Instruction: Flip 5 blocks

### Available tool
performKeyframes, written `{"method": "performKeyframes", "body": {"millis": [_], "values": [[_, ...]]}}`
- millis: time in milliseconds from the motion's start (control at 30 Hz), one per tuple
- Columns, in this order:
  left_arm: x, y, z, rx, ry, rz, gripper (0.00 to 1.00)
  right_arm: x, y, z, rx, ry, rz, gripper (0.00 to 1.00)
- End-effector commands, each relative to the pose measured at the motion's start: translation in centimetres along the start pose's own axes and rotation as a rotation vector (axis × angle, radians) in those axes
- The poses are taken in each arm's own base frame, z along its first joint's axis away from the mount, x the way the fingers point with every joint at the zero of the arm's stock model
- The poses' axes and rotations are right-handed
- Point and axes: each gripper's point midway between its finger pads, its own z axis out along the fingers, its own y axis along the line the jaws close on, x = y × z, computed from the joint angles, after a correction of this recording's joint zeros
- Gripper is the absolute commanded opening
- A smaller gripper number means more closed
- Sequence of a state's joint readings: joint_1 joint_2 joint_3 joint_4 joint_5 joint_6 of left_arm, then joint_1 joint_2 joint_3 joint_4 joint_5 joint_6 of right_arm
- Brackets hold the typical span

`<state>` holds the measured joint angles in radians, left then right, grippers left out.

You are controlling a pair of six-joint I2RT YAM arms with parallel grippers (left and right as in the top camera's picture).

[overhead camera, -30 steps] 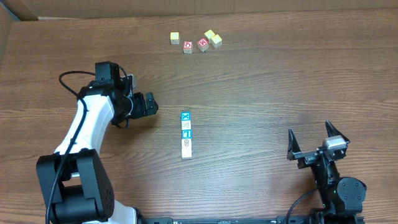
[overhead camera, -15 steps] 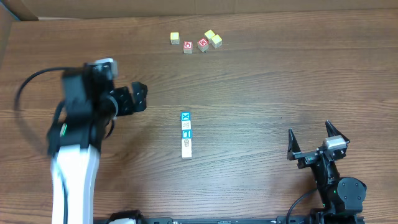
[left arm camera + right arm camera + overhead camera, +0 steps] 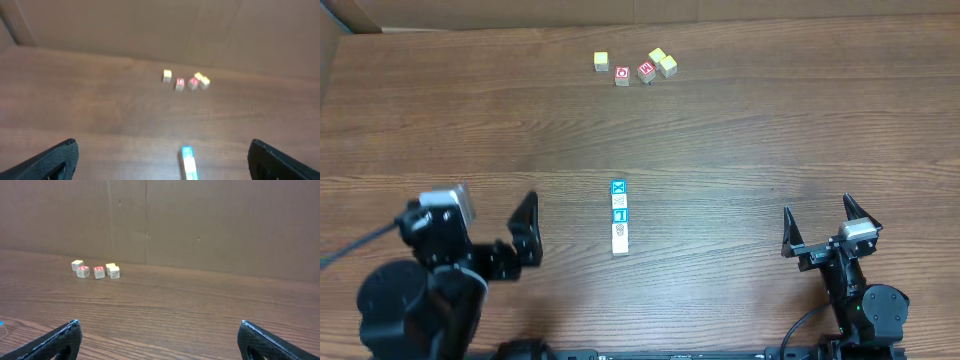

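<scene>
At the near left the left gripper [image 3: 162, 150] is high over the table [image 3: 770, 130] with its fingers spread wide and nothing between them; it is well apart from every cube. Just to its right, in the middle of the table, lies the row of blocks [image 3: 619, 216]. It is a straight line of cubes touching one another and running toward the robot, with the blue X block [image 3: 618, 187] at the far end, then a grey-patterned face, a teal face, another grey-patterned face and what looks like a plain cream one nearest. The count seems to be five, though the last joints are too small to tell for sure. Far behind the row, near the back edge, are a few yellow cubes [image 3: 601, 61] and two red-faced cubes [image 3: 622, 74] in a loose group, well apart from the row. At the near right the right gripper [image 3: 818, 222] also stands spread and empty, pointing at bare wood. As for progress, no cube is being handled or approached, and the printed faces alone do not show which blocks have been turned over. The tidy row and both empty grippers fit either a finished job or one not yet begun, so any flips left cannot be counted from here.
</scene>
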<state>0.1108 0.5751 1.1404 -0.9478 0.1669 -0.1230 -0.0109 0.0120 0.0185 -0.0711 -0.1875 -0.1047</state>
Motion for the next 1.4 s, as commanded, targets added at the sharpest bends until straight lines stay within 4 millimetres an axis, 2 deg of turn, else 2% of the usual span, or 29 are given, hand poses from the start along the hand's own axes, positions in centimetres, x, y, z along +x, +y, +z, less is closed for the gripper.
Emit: {"method": "performKeyframes", "body": {"millis": [0,267,333,400,467,633,667,767,833,933,1067,1200,1367], "values": [[2.2,0.4,-1.4,-0.02,0.006,0.001,1.0,0.2,0.3,0.0,-0.013,-0.004,-0.005,1.0],[7.8,0.9,-1.4,-0.008,-0.025,0.023,1.0,0.2,0.3,0.0,-0.013,-0.004,-0.005,1.0],[8.2,0.9,-1.1,0.003,-0.079,0.024,1.0,0.2,0.3,0.0,-0.013,-0.004,-0.005,1.0],[7.6,0.8,-1.0,0.018,-0.158,0.038,1.0,0.2,0.3,0.0,-0.013,-0.004,-0.005,1.0],[5.8,0.5,-1.1,0.037,-0.3,0.062,1.0,0.2,0.3,0.0,-0.013,-0.004,-0.005,1.0],[0.1,-0.5,-2.6,0.082,-0.668,0.124,1.0,0.2,0.3,0.0,-0.013,-0.004,-0.005,1.0],[-1.7,-0.9,-3.7,0.101,-0.802,0.146,1.0,0.2,0.3,0.0,-0.013,-0.004,-0.005,1.0],[-3.3,-1.5,-5.6,0.136,-1.037,0.183,1.0,0.2,0.3,0.0,-0.013,-0.004,-0.005,1.0],[-2.8,-1.5,-5.5,0.143,-1.098,0.192,1.0,0.2,0.3,0.0,-0.013,-0.004,-0.005,1.0],[-1.3,-1.0,-3.7,0.146,-1.094,0.187,1.0,0.2,0.3,0.0,-0.013,-0.004,-0.005,1.0],[1.5,-0.1,-0.2,0.158,-0.996,0.127,1.0,0.2,0.3,0.0,-0.013,-0.004,-0.005,1.0],[3.7,0.7,2.3,0.143,-0.926,0.107,1.0,0.2,0.3,0.0,-0.013,-0.004,-0.005,1.0],[6.7,2.5,5.9,0.067,-0.732,0.048,1.0,0.2,0.3,0.0,-0.013,-0.004,-0.005,1.0]]}}
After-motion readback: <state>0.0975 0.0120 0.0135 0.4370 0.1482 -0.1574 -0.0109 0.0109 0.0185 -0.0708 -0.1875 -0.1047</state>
